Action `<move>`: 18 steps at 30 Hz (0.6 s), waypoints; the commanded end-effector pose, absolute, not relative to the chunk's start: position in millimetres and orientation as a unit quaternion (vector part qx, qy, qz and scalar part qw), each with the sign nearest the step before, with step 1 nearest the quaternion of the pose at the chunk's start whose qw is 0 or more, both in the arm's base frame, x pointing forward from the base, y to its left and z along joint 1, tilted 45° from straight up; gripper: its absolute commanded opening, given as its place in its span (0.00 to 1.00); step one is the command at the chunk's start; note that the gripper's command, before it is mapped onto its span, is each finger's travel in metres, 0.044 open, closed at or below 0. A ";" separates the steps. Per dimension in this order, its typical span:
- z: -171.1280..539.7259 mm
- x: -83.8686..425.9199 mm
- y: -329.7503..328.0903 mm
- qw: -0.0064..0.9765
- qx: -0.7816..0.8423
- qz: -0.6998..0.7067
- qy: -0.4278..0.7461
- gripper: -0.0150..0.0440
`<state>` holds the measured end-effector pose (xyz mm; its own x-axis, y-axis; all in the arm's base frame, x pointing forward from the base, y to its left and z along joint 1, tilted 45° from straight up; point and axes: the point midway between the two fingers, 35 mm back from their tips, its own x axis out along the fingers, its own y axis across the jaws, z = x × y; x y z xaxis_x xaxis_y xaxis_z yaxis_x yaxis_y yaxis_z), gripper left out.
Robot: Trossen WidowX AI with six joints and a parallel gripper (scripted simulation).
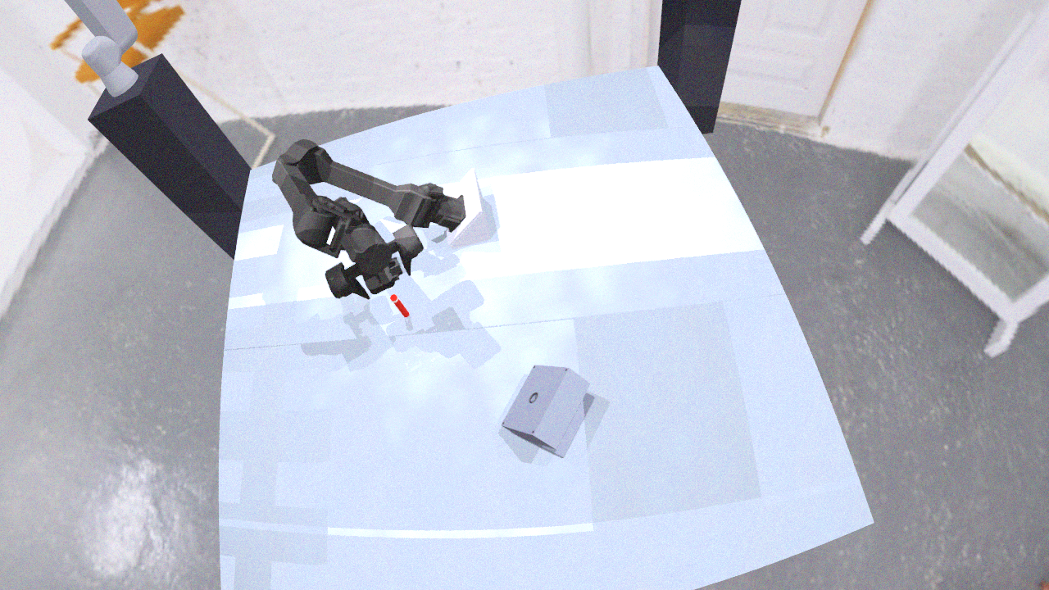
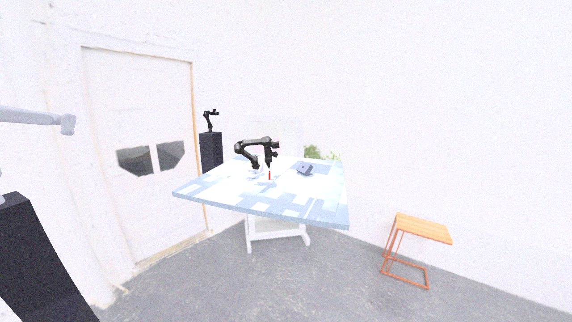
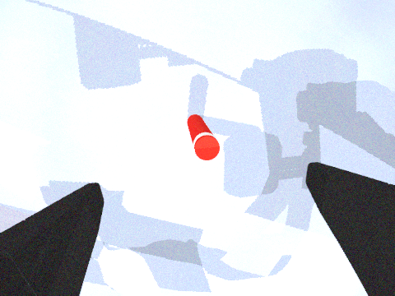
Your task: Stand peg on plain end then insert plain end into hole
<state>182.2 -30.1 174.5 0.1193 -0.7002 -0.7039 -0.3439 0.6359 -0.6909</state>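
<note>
The red peg [image 1: 399, 306] [image 2: 269, 175] [image 3: 201, 136] stands upright on the table [image 1: 660, 351] [image 2: 304, 200], apart from the fingers, with a thin white band just under its top end in the wrist view. My gripper [image 1: 375, 284] [image 2: 267, 163] [image 3: 206, 183] hangs right above the peg, pointing down. It is open wide and empty, one dark finger on each side of the peg in the wrist view. The grey sloped panel [image 1: 546, 410] [image 2: 304, 167] stands further out on the table, with its round hole [image 1: 533, 399] in the tilted face.
A white wedge-shaped block [image 1: 473, 212] sits beside the arm's base. Two dark pillars [image 1: 168, 147] [image 1: 697, 51] stand at the table's back corners. An orange side table [image 2: 423, 229] stands on the floor, off to the side.
</note>
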 end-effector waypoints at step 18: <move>167.9 190.6 -42.0 0.604 -0.391 -0.148 0.678 1.00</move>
<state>188.7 -39.6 171.5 0.0600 -0.7180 -0.6934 -0.3438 0.6373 -0.6897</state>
